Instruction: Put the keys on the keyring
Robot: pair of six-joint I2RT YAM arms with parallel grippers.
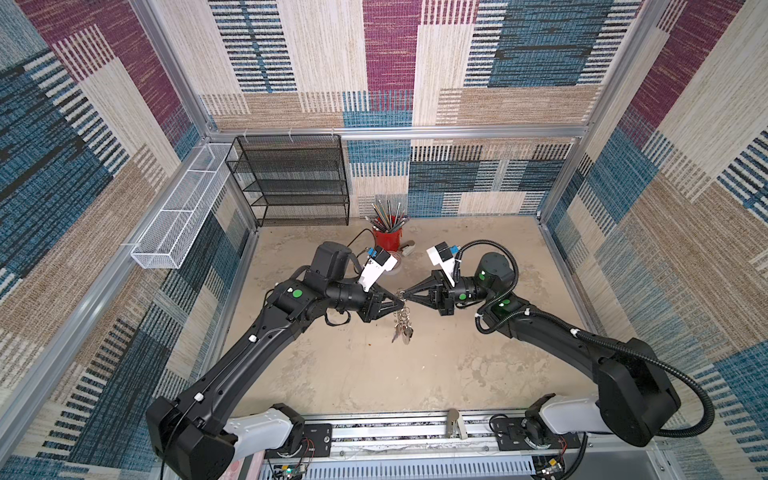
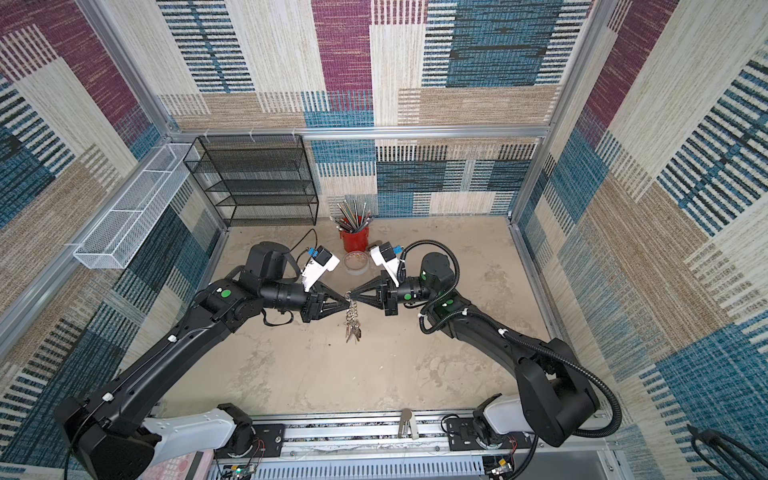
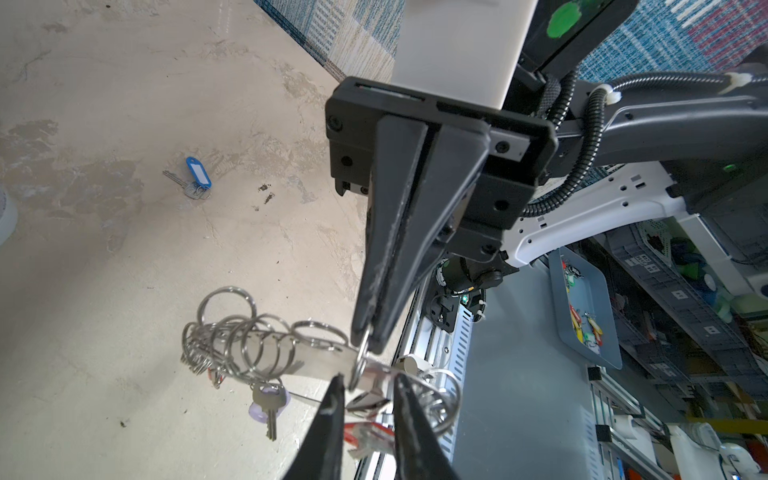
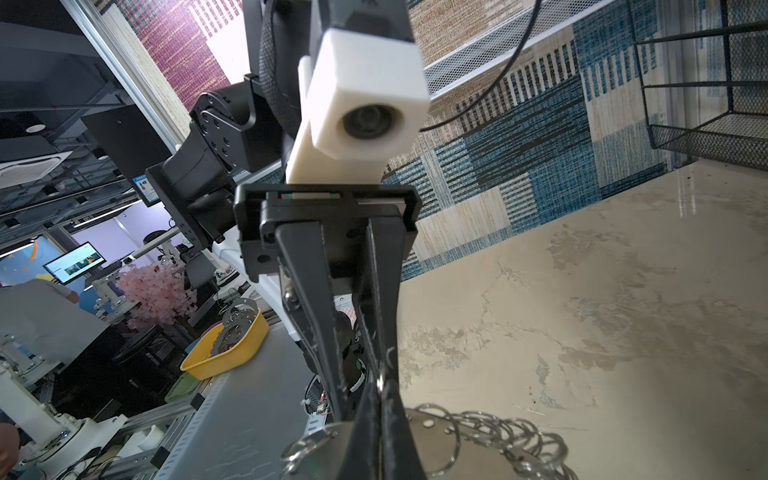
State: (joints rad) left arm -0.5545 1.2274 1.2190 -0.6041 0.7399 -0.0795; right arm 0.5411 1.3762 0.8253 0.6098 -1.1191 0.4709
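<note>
Red cup (image 1: 388, 240): pencils (image 1: 388, 216) standing inside, far centre.
Right gripper (image 3: 366, 340): clenched on keyring (image 3: 316, 360).
Left gripper (image 3: 369, 379): jaws parted, straddling keyring.

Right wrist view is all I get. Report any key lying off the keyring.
Observer: A key with a blue tag lies on the table, shown by the left wrist view.
Operator: Say what hangs on the keyring.
Observer: A silver key with a pale purple tag dangles from the keyring.
Operator: Place the keyring over the table.
Observer: In both top views it hangs over mid-table, in front of the red pencil cup.
</note>
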